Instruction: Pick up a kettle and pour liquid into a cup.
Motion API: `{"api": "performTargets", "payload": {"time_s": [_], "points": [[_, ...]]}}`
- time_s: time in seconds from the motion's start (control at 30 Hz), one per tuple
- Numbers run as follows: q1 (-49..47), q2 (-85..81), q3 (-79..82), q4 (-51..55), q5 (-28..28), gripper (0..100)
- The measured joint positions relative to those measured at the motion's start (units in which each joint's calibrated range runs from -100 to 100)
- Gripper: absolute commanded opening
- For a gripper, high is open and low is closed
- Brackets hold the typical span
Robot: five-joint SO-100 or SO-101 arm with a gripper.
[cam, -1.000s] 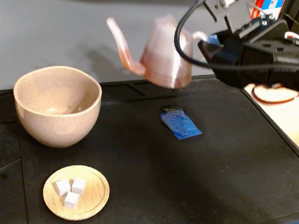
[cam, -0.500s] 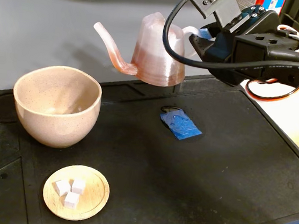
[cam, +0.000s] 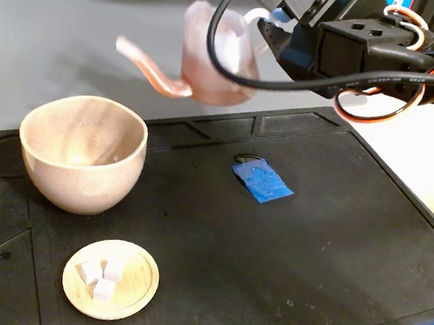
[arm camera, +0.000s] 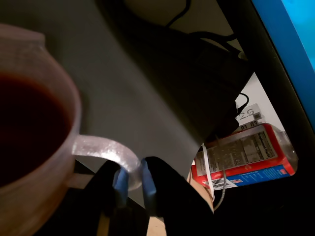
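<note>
Wrist view: the kettle [arm camera: 34,142], light and thin-walled but sloshing with dark liquid [arm camera: 24,128], is held aloft to the upper right of the cup [cam: 82,152], its slim, likely slippery loop handle [arm camera: 106,150] being clamped between the pincer [arm camera: 134,184] pads.

Claw [cam: 268,29] gripping kettle [cam: 207,55] handle, kettle aloft, spout above and behind cup [cam: 82,152]
</note>
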Motion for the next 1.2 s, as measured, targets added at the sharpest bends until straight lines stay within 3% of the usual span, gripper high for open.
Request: {"api": "performTargets", "payload": {"time_s": [0.17,0.37,0.67,1.2], "points": [[0.0,0.09,-1.36,0.0,6.34,1],[-1.66,0.26,-3.21,2.01,7.12,1],[-2.87,0.26,-3.41,2.01,13.99,1],[-2.95,0.26,-3.41,2.01,16.29,1]]}}
